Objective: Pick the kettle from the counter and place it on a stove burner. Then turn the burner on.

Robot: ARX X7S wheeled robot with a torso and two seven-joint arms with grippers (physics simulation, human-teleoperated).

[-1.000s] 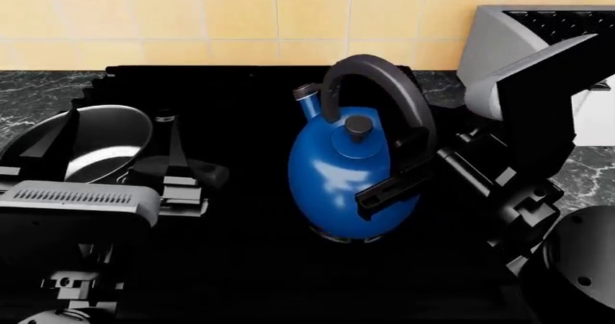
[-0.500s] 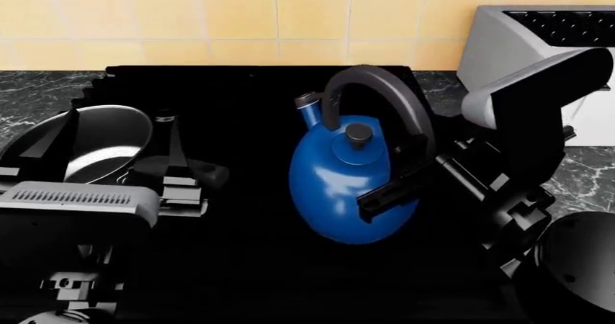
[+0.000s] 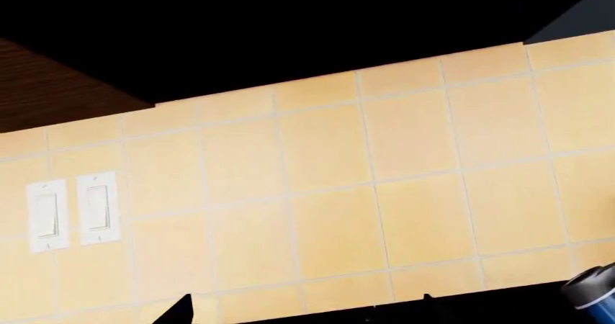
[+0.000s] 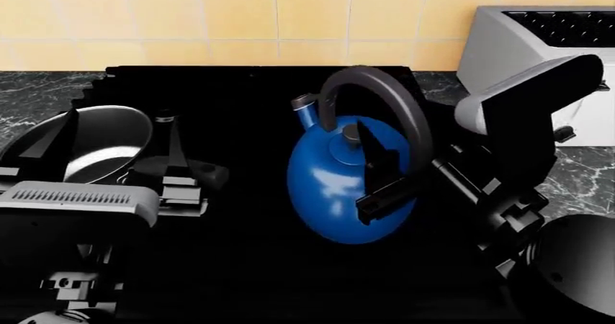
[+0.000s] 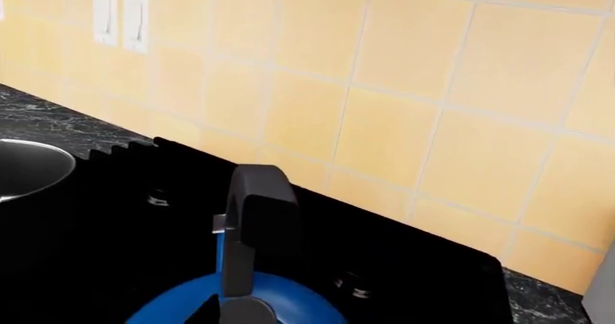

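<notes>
The blue kettle [image 4: 327,187] stands on the black stove top [image 4: 240,266], spout toward the wall. My right gripper [image 4: 364,167] is open: one finger [image 4: 373,151] crosses the lid and the other [image 4: 387,198] lies on the body's lower right. They straddle the base of the black arched handle [image 5: 255,216], which rises over the blue body [image 5: 183,306] in the right wrist view. The stove burner is hidden in the dark under the kettle. My left gripper [image 4: 114,147] is open above the saucepan and holds nothing. The counter [image 4: 29,93] flanks the stove.
A steel saucepan [image 4: 106,122] sits on the stove's left side under my left fingers. A silver toaster [image 4: 538,43] stands at the back right on the counter. The yellow tiled wall [image 3: 336,194] carries two white switches [image 3: 72,212].
The right gripper's fingers have spread apart on the kettle handle; a second finger now shows across the lid. The kettle sits slightly lower than a second ago. The left arm has not moved.
</notes>
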